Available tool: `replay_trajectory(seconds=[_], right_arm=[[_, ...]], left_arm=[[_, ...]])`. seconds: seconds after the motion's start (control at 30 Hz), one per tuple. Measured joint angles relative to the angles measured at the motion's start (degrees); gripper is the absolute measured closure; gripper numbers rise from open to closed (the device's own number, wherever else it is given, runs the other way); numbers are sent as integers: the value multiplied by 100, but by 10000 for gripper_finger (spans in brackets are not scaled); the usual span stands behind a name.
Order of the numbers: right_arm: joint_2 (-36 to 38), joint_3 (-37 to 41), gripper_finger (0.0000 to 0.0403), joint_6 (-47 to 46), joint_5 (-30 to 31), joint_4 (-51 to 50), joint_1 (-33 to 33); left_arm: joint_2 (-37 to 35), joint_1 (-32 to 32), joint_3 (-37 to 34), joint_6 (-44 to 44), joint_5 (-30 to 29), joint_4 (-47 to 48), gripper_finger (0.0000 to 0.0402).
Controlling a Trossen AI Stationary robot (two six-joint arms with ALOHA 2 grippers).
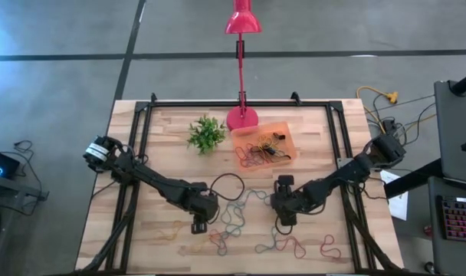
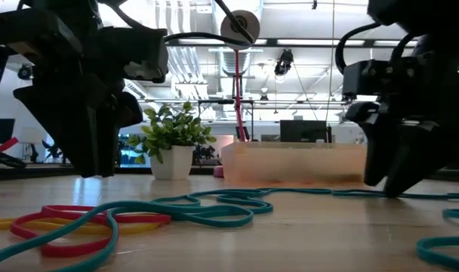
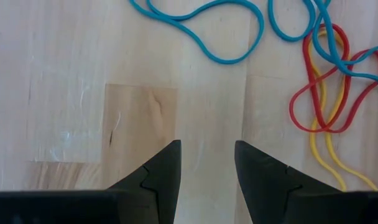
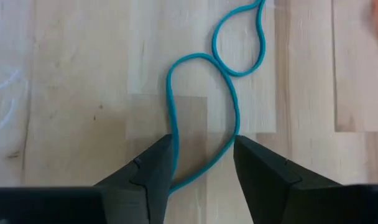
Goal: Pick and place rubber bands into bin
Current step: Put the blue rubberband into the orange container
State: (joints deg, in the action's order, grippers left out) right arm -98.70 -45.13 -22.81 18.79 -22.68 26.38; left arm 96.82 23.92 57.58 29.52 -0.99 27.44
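While our right gripper [image 4: 203, 163] straddled a teal rubber band [image 4: 201, 93], fingers spread, nothing was pinched.
We judged the band light and floppy, best nipped across one strand; left gripper [image 3: 206, 167] hung spread over bare tabletop [image 3: 64, 81].

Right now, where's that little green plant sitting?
In the high view, the plant stands at the table's far side, left of the pink lamp base and the orange bin.

Bin [image 1: 279, 132] contents (too small) indistinct

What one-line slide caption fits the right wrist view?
Open right gripper straddles a teal rubber band on the wooden table.
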Motion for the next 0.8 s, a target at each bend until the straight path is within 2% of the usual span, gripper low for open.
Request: replay_trajectory(seconds=[0.4,0.6,0.8], right_arm=[[-72,29,280,399,-506,505,-311],[-365,4,317,397,-1052,867,-375],[-463,-8,357,374,-1283,1106,-373]], left_arm=[[0,0,0,7,-104,-10,268],[0,0,0,9,-106,-34,268],[0,0,0,11,-106,-45,268]])
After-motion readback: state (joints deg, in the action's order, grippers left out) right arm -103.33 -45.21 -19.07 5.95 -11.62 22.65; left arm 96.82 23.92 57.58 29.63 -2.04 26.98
